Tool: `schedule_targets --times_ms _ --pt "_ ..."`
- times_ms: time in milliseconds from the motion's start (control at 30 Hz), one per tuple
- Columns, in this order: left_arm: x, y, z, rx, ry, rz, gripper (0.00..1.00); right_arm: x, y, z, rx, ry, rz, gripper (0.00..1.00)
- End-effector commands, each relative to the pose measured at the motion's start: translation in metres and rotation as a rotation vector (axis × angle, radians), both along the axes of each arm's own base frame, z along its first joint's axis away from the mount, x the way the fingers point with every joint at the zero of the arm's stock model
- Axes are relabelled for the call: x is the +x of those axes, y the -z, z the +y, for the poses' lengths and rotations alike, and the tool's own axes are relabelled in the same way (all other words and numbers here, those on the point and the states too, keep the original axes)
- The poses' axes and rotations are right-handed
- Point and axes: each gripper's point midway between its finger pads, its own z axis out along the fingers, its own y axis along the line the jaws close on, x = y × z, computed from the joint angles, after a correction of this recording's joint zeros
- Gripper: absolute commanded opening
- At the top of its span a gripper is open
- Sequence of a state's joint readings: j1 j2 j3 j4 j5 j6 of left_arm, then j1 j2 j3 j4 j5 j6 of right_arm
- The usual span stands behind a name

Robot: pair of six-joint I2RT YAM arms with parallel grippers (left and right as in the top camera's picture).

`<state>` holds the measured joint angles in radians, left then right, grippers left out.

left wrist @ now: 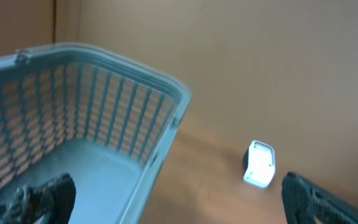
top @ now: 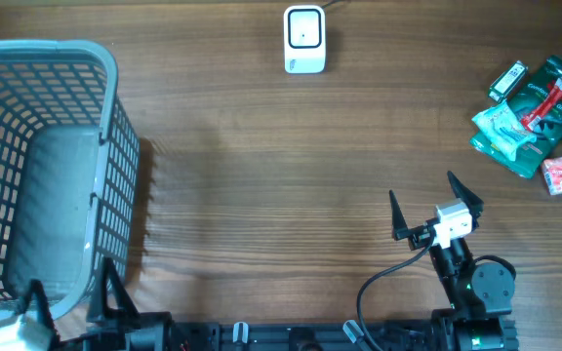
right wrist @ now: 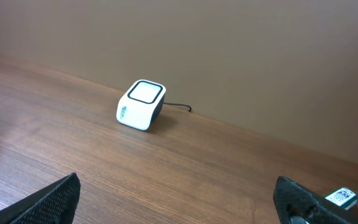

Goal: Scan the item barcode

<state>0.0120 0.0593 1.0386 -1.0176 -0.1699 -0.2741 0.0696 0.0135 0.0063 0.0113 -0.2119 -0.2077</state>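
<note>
The items (top: 535,117) lie heaped at the upper right of the overhead view, well apart from the scanner (top: 304,39) at top centre. They look like light packets, some crinkly, small boxes and a tub. The green pouch seems soft and is best pinched at an edge. The basket (top: 105,68) at left holds nothing. The left jaws and right jaws stand wide apart, empty.

Black right tool (top: 421,185), pointed fingers (top: 397,214), white camera (top: 454,220).

white scanner (top: 304,40), grey lattice basket (top: 115,156), green packets (top: 540,112)
</note>
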Motion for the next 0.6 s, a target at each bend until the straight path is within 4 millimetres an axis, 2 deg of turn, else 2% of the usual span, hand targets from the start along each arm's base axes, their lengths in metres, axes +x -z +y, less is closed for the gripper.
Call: schedule_targets --times_ms 0,133,200,267,400,467,567 --pt "0.024 -0.009 -0.005 0.075 0.03 -0.071 1.0 0.0 -0.002 -0.001 -0.009 0.008 -0.013 1.0" --pt "0.079 0.022 -0.016 0.116 0.098 -0.088 1.0 0.0 -0.002 -0.001 -0.009 0.008 -0.013 1.0" --pt "0.108 0.046 -0.029 0.176 0.173 -0.106 1.0 0.0 -0.002 -0.001 -0.009 0.008 -0.013 1.0" --pt "0.129 0.074 -0.037 0.224 0.221 -0.089 1.0 0.0 -0.002 -0.001 -0.009 0.008 -0.014 1.0" --pt "0.155 0.134 -0.039 0.288 0.253 0.056 1.0 0.0 -0.002 -0.001 -0.009 0.008 -0.014 1.0" --pt "0.162 0.154 -0.044 0.344 0.295 0.128 1.0 0.0 -0.002 -0.001 -0.009 0.008 -0.013 1.0" --pt "0.173 0.171 -0.054 0.384 0.375 0.189 1.0 0.0 -0.002 -0.001 -0.009 0.008 -0.013 0.99"
